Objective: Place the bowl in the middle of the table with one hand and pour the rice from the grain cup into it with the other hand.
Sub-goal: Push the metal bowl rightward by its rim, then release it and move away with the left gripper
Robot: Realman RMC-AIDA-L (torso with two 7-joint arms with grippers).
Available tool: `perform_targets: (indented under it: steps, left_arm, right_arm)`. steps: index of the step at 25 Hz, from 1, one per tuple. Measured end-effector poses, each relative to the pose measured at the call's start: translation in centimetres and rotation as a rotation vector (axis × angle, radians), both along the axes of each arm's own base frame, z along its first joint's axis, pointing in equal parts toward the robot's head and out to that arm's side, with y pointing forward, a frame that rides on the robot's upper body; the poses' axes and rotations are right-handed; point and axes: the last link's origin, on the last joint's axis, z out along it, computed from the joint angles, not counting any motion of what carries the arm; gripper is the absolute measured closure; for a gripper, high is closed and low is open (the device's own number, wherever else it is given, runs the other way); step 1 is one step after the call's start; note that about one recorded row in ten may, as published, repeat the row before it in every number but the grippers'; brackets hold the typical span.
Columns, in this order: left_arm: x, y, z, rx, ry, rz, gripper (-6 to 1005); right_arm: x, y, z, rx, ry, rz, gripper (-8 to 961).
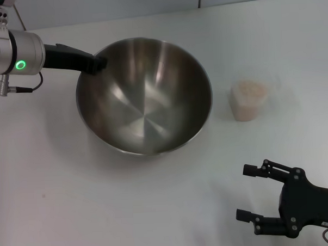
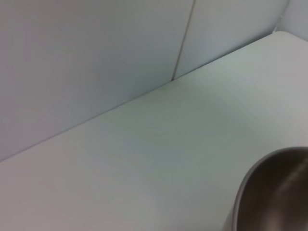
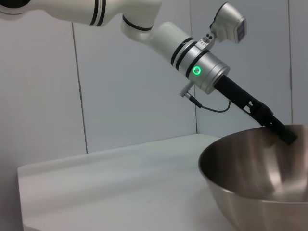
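Note:
The steel bowl (image 1: 146,96) sits near the middle of the white table (image 1: 58,204), leaning slightly. My left gripper (image 1: 97,64) is shut on the bowl's far-left rim. The right wrist view shows the same grip (image 3: 288,135) on the bowl (image 3: 255,178). The left wrist view shows only an edge of the bowl (image 2: 274,192). The clear grain cup (image 1: 250,103) stands to the right of the bowl, filled with pale rice (image 1: 248,91). My right gripper (image 1: 243,192) is open and empty near the front right edge, well short of the cup.
Grey wall panels (image 1: 121,5) stand along the table's far edge. The left arm (image 3: 144,24) reaches in from the left above the table. Bare tabletop lies in front of the bowl and to its left.

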Motion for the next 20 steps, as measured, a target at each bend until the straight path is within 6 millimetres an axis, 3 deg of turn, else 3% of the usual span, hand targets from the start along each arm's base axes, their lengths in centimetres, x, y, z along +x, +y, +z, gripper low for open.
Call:
perform_targets:
  steps: [7, 11, 16, 20]
  left_arm:
    - [-1.0, -0.3, 0.0, 0.038, -0.006, -0.051, 963]
    - [-1.1, -0.7, 0.9, 0.075, -0.063, -0.091, 954]
    - [-0.3, -2.2, 3.1, 0.118, -0.12, -0.198, 789]
    - [-1.2, -4.9, 5.0, 0.175, -0.131, -0.295, 631]
  right_arm:
    - [0.0, 0.0, 0.0, 0.0, 0.0, 0.001, 113]
    - [0.0, 0.0, 0.0, 0.002, 0.0, -0.001, 113]
    - [0.1, 0.1, 0.1, 0.01, 0.003, -0.009, 113]
    - [0.4, 0.3, 0.2, 0.045, 0.008, -0.047, 114]
